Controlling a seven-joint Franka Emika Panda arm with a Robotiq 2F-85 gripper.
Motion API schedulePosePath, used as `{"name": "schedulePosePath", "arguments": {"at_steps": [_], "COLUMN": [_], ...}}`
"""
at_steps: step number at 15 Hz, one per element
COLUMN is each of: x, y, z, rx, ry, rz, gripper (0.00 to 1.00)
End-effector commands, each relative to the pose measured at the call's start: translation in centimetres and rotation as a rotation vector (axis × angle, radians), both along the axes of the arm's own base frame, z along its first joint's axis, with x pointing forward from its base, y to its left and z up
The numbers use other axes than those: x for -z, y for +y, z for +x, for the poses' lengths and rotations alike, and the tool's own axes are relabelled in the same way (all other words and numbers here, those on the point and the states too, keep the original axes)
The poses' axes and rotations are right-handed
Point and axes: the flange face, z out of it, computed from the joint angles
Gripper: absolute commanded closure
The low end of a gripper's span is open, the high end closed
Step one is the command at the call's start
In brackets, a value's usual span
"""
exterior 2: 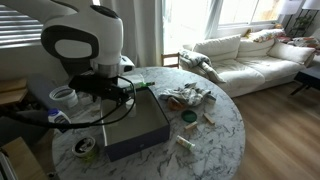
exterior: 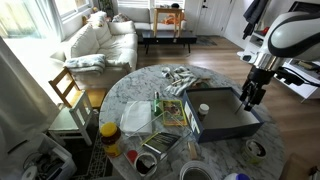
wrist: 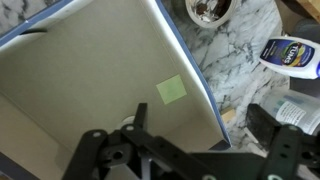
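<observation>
An open grey box with blue edges (exterior: 225, 122) stands on the round marble table (exterior: 130, 85); it also shows in an exterior view (exterior 2: 140, 130). In the wrist view its pale inside (wrist: 90, 70) holds a green square note (wrist: 171, 90). My gripper (exterior: 248, 98) hangs over the box's edge, also seen in an exterior view (exterior 2: 120, 90). In the wrist view the gripper (wrist: 187, 142) is open, with one finger over the box's inside and the other outside its wall. It holds nothing.
A small bowl (wrist: 210, 8), a white bottle (wrist: 292, 55) and a tan block (wrist: 228, 115) lie on the table outside the box. A crumpled cloth (exterior: 185, 78), a packet (exterior: 172, 112) and an orange jar (exterior: 109, 133) lie across the table. A wooden chair (exterior: 68, 90) and a sofa (exterior 2: 250, 50) stand beyond.
</observation>
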Motion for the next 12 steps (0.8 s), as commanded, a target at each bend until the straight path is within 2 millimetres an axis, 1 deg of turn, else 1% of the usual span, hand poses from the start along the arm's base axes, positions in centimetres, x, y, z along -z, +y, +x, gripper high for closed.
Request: {"name": "schedulePosePath", "arguments": {"at_steps": [1, 4, 7, 9, 12], "x": [1.0, 1.7, 2.2, 2.7, 4.3], "y": [-0.1, -0.5, -0.5, -0.7, 0.2], "z": [-1.2, -3.9, -6.1, -7.4, -8.8], "rx": [0.080, 0.193, 0.265, 0.238, 0.223], "ry": [0.077, 0.218, 0.344, 0.403, 0.468], "rz": [-0.027, -0.021, -0.010, 0.003, 0.047], "gripper": [0.00, 0.00, 0.00, 0.00, 0.00]}}
